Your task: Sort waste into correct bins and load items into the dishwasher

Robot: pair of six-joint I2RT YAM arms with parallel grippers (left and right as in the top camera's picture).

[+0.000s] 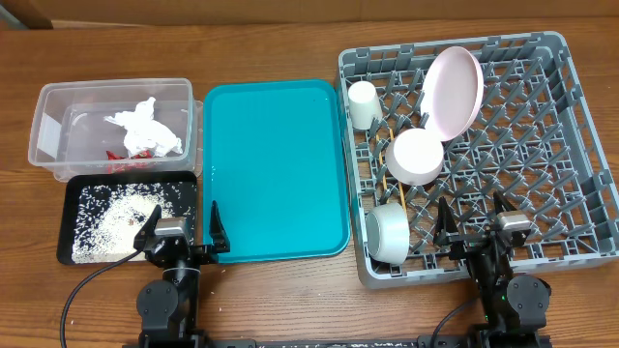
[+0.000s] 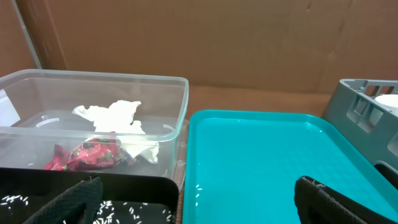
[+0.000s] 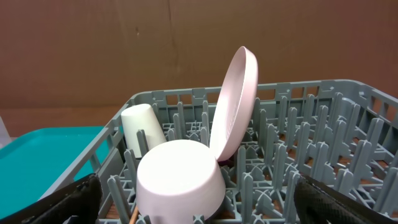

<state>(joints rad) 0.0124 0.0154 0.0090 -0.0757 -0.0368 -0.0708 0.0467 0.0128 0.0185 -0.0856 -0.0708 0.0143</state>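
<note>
The clear tub (image 1: 58,106) holds the crumpled white napkin (image 1: 145,129) and the red sauce packet (image 1: 121,155). The black tray (image 1: 73,217) in front of it holds white rice scraps (image 1: 121,217). The grey dish rack (image 1: 571,145) holds the pink plate (image 1: 453,92) on edge, the white cup (image 1: 365,104), an upturned bowl (image 1: 416,157), a second bowl (image 1: 389,234) on its side and the chopsticks (image 1: 387,179). My left gripper (image 1: 184,232) is open and empty at the near edge between the black tray and the teal tray. My right gripper (image 1: 474,224) is open and empty over the rack's near edge.
The teal serving tray (image 1: 276,169) lies between the bins and the rack, with a few rice grains (image 2: 198,190) near its left rim. In the left wrist view the tub (image 2: 174,87) and napkin (image 2: 115,118) are ahead. In the right wrist view the bowl (image 3: 180,180) is close ahead.
</note>
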